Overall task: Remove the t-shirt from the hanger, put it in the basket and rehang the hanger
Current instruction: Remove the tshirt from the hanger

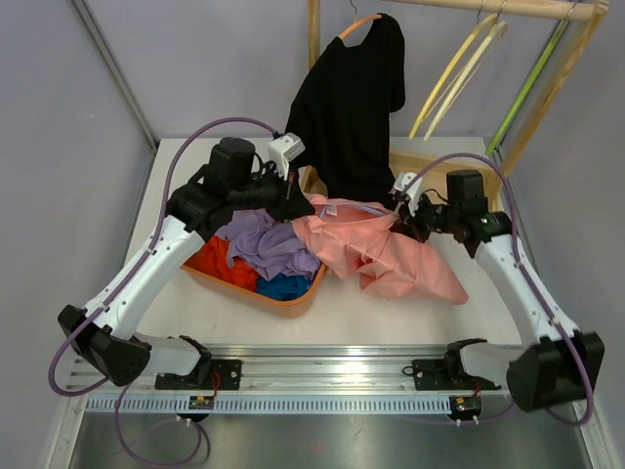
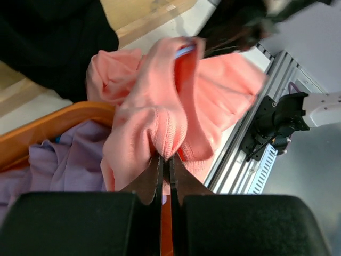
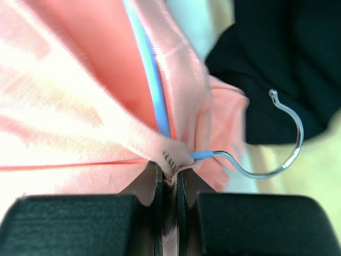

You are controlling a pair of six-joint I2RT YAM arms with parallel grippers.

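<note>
Left wrist view: the left gripper (image 2: 165, 160) pinches a fold of the salmon t-shirt (image 2: 144, 106); the right gripper (image 3: 167, 172) clamps its collar beside the blue hanger (image 3: 152, 74).

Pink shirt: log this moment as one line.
left gripper: shut on shirt | right gripper: shut on shirt beside hanger | hanger: inside shirt, hook out | shirt: held above table

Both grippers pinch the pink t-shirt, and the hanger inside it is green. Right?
No. The hanger inside the pink t-shirt is blue, not green; the right wrist view shows it. The left gripper and right gripper do both pinch the shirt.
</note>
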